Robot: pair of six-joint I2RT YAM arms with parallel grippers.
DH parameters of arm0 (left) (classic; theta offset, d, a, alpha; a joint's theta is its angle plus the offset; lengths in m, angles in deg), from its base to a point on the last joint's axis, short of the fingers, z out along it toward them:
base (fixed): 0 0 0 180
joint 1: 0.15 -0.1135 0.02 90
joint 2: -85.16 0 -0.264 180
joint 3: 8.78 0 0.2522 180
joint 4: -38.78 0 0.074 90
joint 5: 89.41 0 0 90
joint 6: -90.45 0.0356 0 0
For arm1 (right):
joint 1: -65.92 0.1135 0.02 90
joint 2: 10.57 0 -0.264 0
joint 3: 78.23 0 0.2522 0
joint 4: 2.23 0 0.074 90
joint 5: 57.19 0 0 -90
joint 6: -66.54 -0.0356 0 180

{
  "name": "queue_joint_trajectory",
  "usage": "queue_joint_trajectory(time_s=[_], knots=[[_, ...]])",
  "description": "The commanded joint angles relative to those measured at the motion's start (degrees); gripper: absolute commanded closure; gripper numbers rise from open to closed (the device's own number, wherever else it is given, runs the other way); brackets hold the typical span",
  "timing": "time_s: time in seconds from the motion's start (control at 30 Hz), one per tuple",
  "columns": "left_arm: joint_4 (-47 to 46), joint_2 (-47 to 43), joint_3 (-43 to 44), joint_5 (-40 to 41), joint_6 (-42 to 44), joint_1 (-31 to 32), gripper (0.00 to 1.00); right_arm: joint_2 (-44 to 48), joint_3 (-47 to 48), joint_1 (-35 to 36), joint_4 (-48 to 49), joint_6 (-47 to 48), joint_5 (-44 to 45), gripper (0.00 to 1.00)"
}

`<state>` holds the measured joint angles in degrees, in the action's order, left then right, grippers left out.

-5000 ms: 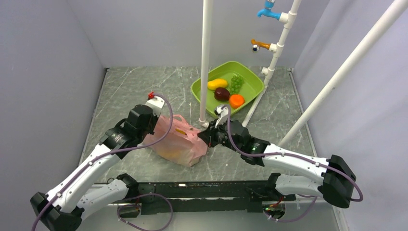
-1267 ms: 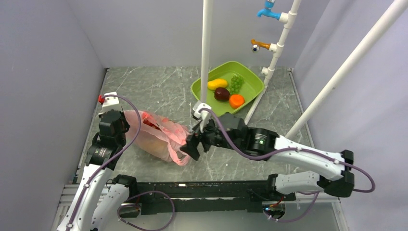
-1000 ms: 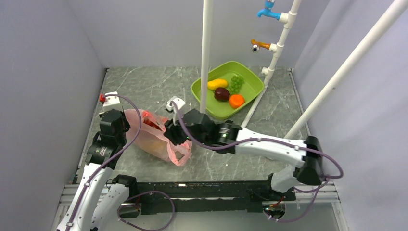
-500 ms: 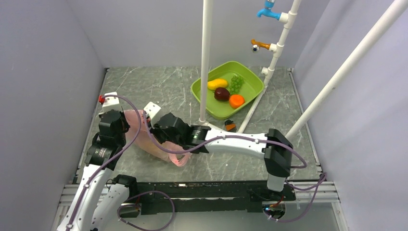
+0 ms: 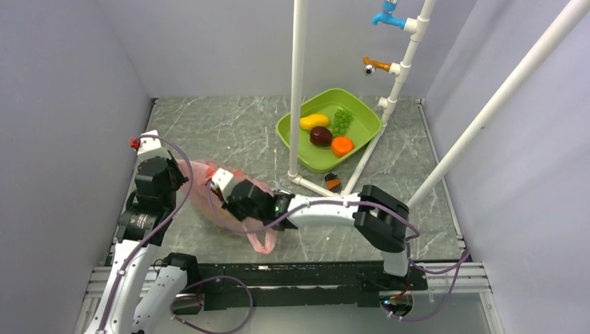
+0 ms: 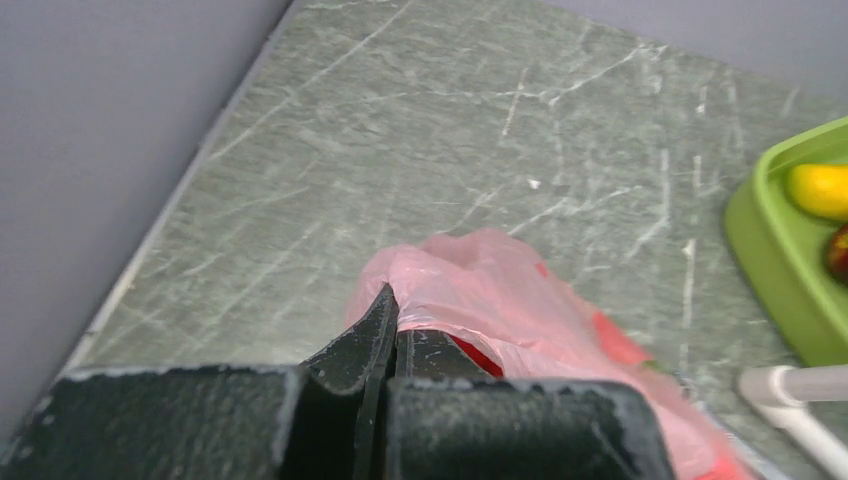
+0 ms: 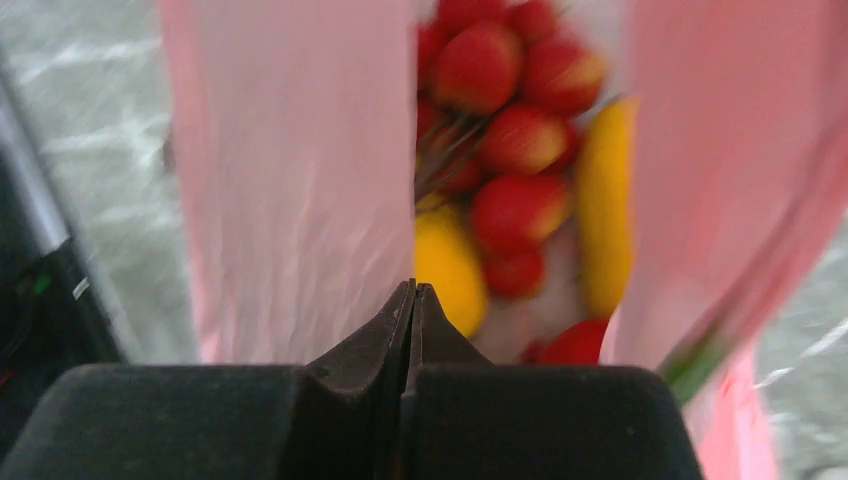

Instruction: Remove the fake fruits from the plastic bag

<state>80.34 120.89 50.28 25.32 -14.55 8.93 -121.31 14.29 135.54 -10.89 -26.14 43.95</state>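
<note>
The pink plastic bag [image 5: 202, 202] lies on the marble table, its loop handle trailing toward the near edge. My left gripper [image 5: 174, 182] is shut on the bag's left rim; the left wrist view shows pink film pinched at the fingertips [image 6: 395, 312] and the bag [image 6: 500, 290] with red beneath it. My right gripper [image 5: 224, 202] is at the bag's mouth. In the right wrist view its jaws [image 7: 412, 292] are shut with nothing between them. Just beyond them inside the bag lie the fake fruits: a cluster of red fruits, a yellow banana, a rounder yellow fruit and another red piece [image 7: 575, 345].
A green tub [image 5: 365, 115] at the back right holds a yellow mango, green grapes, a maroon fruit and an orange fruit. A white pole [image 5: 298, 83] stands before it, and a pipe with taps [image 5: 400, 76] beside it. A small dark object [image 5: 334, 182] lies near the pole's foot.
My right arm has swung left from beside the bag into its mouth, and its jaws have shut. My left gripper has lifted the bag's rim slightly back and left.
</note>
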Motion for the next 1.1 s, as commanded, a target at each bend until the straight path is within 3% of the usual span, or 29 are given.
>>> queue_joint_trajectory(time_s=[0.0, 0.33, 0.47, 0.5, 0.57, 0.63, 0.73, 0.87, 0.93, 1.07], knots=[[4.6, 3.0, 5.4, -5.3, -11.6, -0.5, 1.00, 6.6, -8.8, 3.7, 11.7, -7.2, -8.4, 1.00], [15.6, -2.6, 0.6, -3.4, -17.6, -0.6, 1.00, 1.0, -13.8, 5.8, 14.0, -14.4, -9.2, 0.99], [20.7, -4.8, 0.5, -4.9, -18.9, -0.6, 0.98, -2.1, -13.4, 7.1, 13.6, -15.9, -7.2, 0.85], [21.8, -5.4, 0.9, -5.6, -18.7, -0.6, 0.87, -2.4, -13.6, 7.1, 13.5, -16.3, -7.1, 0.83], [24.7, -7.0, 2.6, -7.8, -16.9, -0.6, 0.55, -2.0, -14.3, 7.2, 13.1, -17.3, -6.4, 0.78], [27.7, -8.1, 5.6, -10.4, -13.9, -0.6, 0.34, -0.6, -15.5, 7.2, 12.5, -17.9, -5.4, 0.75], [30.7, -7.8, 12.0, -16.3, -8.1, -0.6, 0.12, 2.6, -18.1, 7.2, 12.6, -18.7, -5.1, 0.67], [29.1, -3.5, 19.0, -29.2, 2.1, -0.6, 0.01, 6.2, -21.6, 7.2, 13.8, -20.5, -5.1, 0.53], [29.0, 0.6, 20.7, -35.6, 7.3, -0.5, 0.01, 7.9, -23.0, 7.2, 14.9, -21.3, -5.7, 0.45], [28.4, 8.0, 21.3, -43.5, 15.4, -0.2, 0.00, 11.4, -25.2, 7.1, 16.5, -22.7, -6.6, 0.37]])
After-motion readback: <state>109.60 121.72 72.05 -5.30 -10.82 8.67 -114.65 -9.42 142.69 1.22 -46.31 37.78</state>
